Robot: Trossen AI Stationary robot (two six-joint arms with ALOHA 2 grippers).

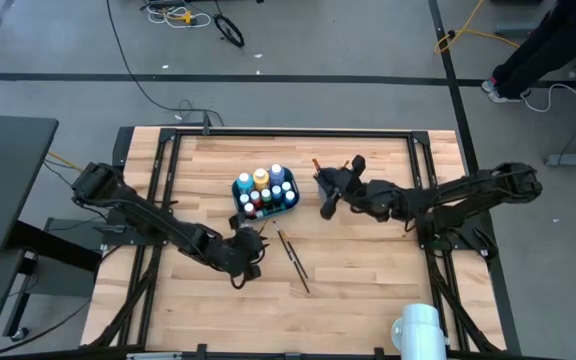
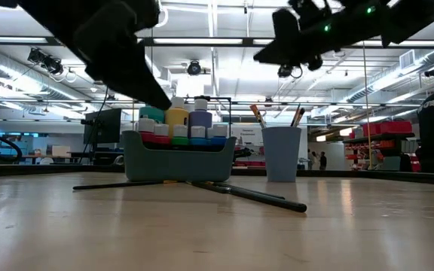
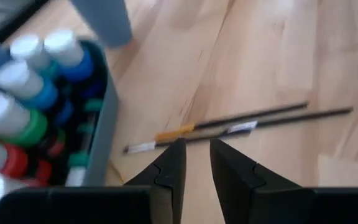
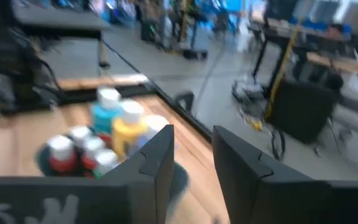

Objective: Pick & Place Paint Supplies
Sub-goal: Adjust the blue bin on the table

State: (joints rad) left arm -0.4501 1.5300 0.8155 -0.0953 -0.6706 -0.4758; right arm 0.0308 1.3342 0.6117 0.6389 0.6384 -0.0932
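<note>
A teal bin (image 1: pixel 265 193) of white-capped paint bottles (image 3: pixel 30 81) stands at the table's middle, toward the far side. Right of it stands a blue cup (image 2: pixel 281 154) with brushes (image 2: pixel 258 114) sticking out. Two thin dark paintbrushes (image 1: pixel 293 258) lie flat on the wood near the bin's near side, and show in the left wrist view as well (image 3: pixel 241 124). My left gripper (image 3: pixel 196 163) hovers open just above and short of them, slanting down (image 1: pixel 251 243). My right gripper (image 4: pixel 191 149) is open, level and raised above the cup (image 1: pixel 325 192), nothing between its fingers.
A white cylinder (image 1: pixel 418 328) stands at the table's near right edge. Black frame rails (image 1: pixel 288 135) run along the table's far side. A person's legs (image 1: pixel 528 50) show on the floor beyond the far right corner. Bare wood (image 1: pixel 368 270) lies near and right of the brushes.
</note>
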